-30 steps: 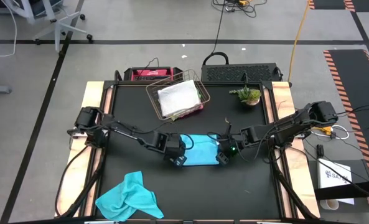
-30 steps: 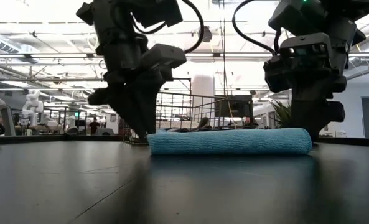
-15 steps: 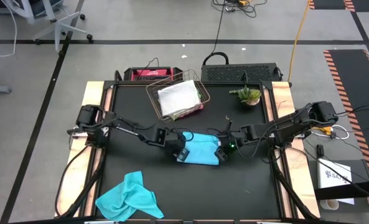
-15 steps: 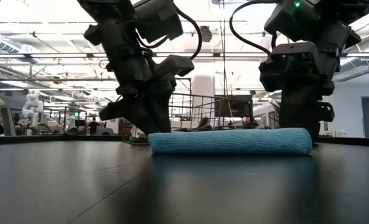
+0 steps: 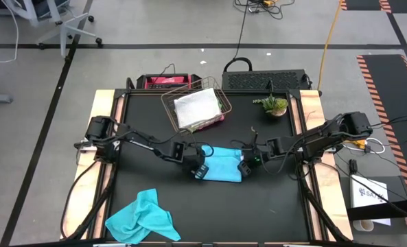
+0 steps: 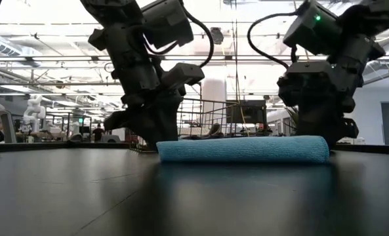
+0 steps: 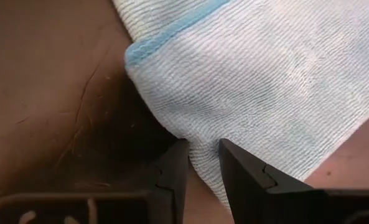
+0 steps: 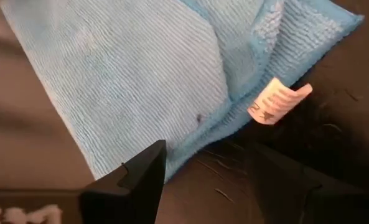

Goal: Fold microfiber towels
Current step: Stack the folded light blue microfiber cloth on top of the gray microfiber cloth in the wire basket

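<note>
High view: folded turquoise microfiber towel [image 5: 221, 165] lies mid-counter [image 5: 148, 123]; both arms have barely moved since a second ago. Left wrist view: left gripper [image 7: 201, 163] part open around the towel's edge. Right wrist view: right gripper [image 8: 224, 163] spread, unladen. Fold nearly complete.

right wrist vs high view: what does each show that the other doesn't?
Only the right wrist view: a white care tag at the folded turquoise towel's edge, and the right gripper open at that edge. Only the high view: the wire basket holding a light towel, a crumpled turquoise towel, a small plant, and the left gripper. Both: the folded towel on the black table.
</note>
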You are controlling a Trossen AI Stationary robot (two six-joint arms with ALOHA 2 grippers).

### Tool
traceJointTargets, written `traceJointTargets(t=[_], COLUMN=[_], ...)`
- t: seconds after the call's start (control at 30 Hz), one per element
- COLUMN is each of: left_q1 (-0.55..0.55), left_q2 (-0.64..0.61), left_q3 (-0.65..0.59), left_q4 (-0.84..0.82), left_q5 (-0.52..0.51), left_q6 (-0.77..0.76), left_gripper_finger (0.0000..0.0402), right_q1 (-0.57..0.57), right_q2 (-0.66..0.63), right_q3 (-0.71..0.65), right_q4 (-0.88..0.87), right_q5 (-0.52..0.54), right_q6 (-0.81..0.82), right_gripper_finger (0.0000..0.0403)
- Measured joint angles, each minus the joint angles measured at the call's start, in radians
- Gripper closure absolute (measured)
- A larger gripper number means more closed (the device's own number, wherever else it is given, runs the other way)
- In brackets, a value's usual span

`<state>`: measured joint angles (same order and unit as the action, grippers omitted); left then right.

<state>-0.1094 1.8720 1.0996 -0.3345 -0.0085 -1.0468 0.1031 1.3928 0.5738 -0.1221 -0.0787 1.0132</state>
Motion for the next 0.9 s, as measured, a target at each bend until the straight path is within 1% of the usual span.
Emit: traceJointTargets(t=[0.2, 0.33, 0.47, 0.6, 0.73, 0.83, 0.9], left_q1=[0.03, 0.049, 0.056, 0.057, 0.057, 0.057, 0.056], left_q2=[0.001, 0.001, 0.001, 0.019, 0.042, 0.054, 0.055], left_q3=[0.001, 0.0, 0.0, 0.001, 0.002, 0.003, 0.003], left_q4=[0.007, 0.025, 0.068, 0.083, 0.103, 0.114, 0.121], left_q5=[-0.008, -0.009, -0.009, -0.001, 0.013, 0.01, 0.002], left_q6=[0.022, 0.027, 0.031, 0.031, 0.015, 0.015, 0.014], left_gripper_finger=[0.0309, 0.0309, 0.0309, 0.0309, 0.0309, 0.0309, 0.0309], right_q1=[-0.006, -0.006, -0.006, -0.005, -0.006, -0.006, -0.006], right_q2=[0.0, -0.001, -0.001, 0.0, 0.007, 0.017, 0.04], right_q3=[-0.071, -0.096, -0.109, -0.131, -0.147, -0.146, -0.146], right_q4=[0.183, 0.23, 0.247, 0.307, 0.338, 0.335, 0.344], right_q5=[0.003, 0.007, 0.027, 0.061, 0.082, 0.083, 0.083], right_q6=[0.026, 0.045, 0.045, 0.054, 0.069, 0.079, 0.083], right_gripper_finger=[0.0195, 0.0195, 0.0195, 0.0202, 0.0233, 0.0273, 0.0307])
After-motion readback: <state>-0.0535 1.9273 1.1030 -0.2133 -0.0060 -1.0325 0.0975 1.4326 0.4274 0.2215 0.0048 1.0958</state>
